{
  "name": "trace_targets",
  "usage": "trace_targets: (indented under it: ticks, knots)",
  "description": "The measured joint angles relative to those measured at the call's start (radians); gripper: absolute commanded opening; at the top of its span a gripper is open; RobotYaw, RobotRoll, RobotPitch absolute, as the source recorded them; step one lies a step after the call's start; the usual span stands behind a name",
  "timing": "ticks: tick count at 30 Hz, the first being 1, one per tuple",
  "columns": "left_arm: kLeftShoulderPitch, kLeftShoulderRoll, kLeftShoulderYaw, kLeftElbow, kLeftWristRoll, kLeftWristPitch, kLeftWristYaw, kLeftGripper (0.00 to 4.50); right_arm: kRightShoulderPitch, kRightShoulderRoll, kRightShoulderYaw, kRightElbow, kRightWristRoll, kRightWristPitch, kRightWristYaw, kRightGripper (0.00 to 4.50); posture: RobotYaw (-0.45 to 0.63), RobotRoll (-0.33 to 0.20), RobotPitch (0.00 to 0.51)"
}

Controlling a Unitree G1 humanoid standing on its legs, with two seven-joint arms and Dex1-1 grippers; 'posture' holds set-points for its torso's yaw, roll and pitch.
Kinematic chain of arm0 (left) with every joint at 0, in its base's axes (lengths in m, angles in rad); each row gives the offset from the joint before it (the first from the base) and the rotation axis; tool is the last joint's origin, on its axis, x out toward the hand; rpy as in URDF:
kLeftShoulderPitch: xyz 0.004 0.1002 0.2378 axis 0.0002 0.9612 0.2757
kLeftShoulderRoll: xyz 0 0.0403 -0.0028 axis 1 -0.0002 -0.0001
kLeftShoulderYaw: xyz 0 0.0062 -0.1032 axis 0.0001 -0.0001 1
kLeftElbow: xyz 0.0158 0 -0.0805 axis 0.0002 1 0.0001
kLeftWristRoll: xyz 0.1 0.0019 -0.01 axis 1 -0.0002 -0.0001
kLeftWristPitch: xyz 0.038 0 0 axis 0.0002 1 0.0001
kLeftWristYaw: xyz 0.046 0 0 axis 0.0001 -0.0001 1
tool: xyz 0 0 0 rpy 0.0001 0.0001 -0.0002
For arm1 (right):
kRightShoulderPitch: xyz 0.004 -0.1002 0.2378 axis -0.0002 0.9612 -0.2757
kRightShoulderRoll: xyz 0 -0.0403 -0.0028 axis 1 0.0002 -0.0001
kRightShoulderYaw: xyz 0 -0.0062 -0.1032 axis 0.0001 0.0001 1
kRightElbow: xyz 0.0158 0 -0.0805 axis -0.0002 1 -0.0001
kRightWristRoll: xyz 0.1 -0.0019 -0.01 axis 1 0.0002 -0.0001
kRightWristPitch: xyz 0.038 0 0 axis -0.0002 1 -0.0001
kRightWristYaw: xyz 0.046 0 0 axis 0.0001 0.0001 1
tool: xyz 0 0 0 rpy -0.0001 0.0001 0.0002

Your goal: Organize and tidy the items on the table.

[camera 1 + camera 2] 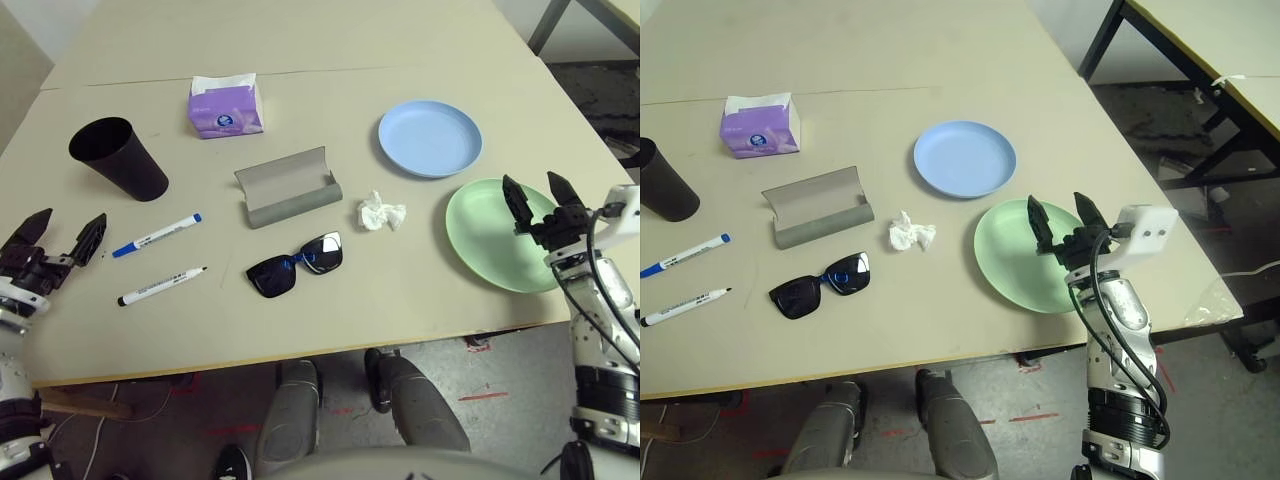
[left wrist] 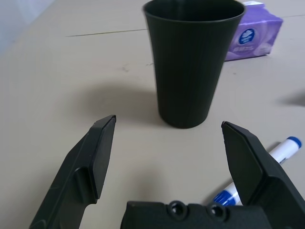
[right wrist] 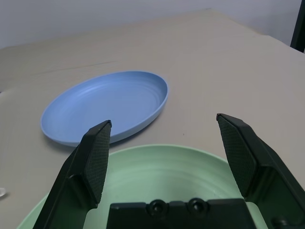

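With nothing yet grasped, both the left pincer (image 1: 62,242) at lower left and the right pincer (image 1: 538,201) over the green plate (image 1: 487,237) at right are spread, so a grasp on that plate's rim is judged next.

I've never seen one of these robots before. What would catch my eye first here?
Probably the two black grippers, both open: the left gripper faces a black cup at the table's left, and the right gripper hangs over a green plate at the right. Between them lie sunglasses, an open grey glasses case and a purple tissue box.
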Motion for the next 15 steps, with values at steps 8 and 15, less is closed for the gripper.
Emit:
trace_targets:
  ticks: [8, 15]
  knots:
    - [-0.044, 0.006, -0.012, 0.009, 0.006, 0.000, -0.005, 4.50, 0.012, 0.013, 0.000, -0.004, 0.000, -0.001, -0.006, 4.46, -0.03, 0.000, 0.260]
    - [-0.011, -0.010, -0.013, -0.027, 0.007, 0.000, -0.004, 4.50, 0.006, -0.016, -0.005, 0.012, 0.005, 0.000, 0.010, 4.46, -0.03, 0.000, 0.265]
